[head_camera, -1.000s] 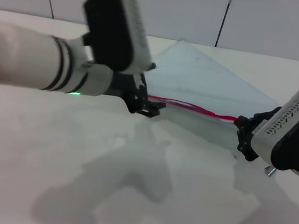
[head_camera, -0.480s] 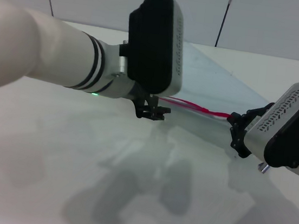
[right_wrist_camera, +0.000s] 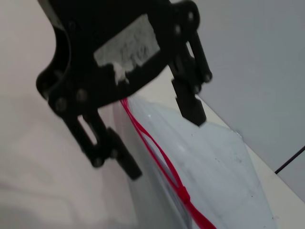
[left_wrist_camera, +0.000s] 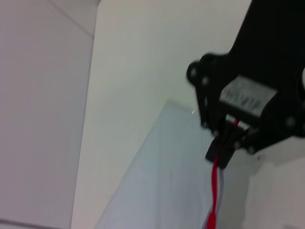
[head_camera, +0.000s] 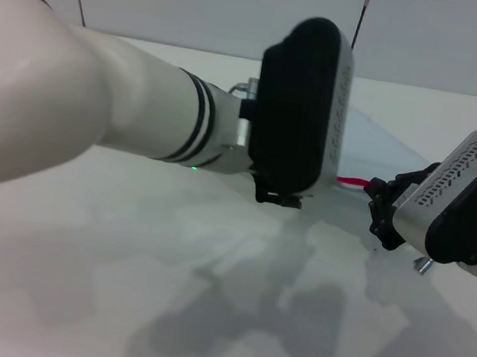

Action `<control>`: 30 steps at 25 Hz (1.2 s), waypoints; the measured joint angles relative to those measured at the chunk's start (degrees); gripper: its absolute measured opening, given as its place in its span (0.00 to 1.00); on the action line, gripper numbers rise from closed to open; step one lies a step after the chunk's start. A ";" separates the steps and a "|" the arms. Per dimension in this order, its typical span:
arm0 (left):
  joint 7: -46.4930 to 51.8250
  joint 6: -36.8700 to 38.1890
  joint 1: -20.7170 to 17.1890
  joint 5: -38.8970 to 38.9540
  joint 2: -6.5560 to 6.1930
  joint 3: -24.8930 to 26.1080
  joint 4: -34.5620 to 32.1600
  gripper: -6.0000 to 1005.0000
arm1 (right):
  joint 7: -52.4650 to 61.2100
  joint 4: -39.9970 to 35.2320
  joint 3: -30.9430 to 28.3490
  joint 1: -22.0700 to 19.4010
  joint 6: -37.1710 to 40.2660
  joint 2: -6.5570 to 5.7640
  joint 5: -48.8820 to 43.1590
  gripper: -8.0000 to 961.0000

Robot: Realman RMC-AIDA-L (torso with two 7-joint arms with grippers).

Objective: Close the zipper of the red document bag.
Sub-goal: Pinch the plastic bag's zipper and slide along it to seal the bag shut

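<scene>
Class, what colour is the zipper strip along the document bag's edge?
Bright red: the zipper shows best in the right wrist view.

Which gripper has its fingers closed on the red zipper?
The left gripper: its fingers are pressed together on the zipper. The right gripper has its fingers spread apart, with the zipper running between them.

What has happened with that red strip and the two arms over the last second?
The left gripper has slid along the zipper toward the right gripper, so far less red strip shows between them. The right gripper has barely moved, staying at the far end of the red document bag, which lies where it was.
</scene>
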State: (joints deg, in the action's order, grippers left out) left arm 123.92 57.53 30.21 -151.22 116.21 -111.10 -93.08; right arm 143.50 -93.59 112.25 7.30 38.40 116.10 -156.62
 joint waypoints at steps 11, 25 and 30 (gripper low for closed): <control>-0.18 -0.71 -0.09 0.14 -0.02 -0.76 0.21 0.68 | 0.03 -0.29 -0.02 0.00 0.00 0.00 -0.01 0.02; -0.35 -4.80 -0.25 0.01 -0.02 -1.33 2.13 0.58 | 0.02 -2.64 0.79 -1.12 0.00 0.09 -0.01 0.02; -0.41 -6.21 -0.26 0.02 -0.02 -1.53 3.21 0.55 | -0.39 -4.08 1.20 -2.22 0.00 0.02 -0.01 0.02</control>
State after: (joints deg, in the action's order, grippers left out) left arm 123.51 51.32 29.95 -151.20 116.19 -112.62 -89.87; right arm 143.11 -97.68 113.45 5.08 38.40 116.12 -156.62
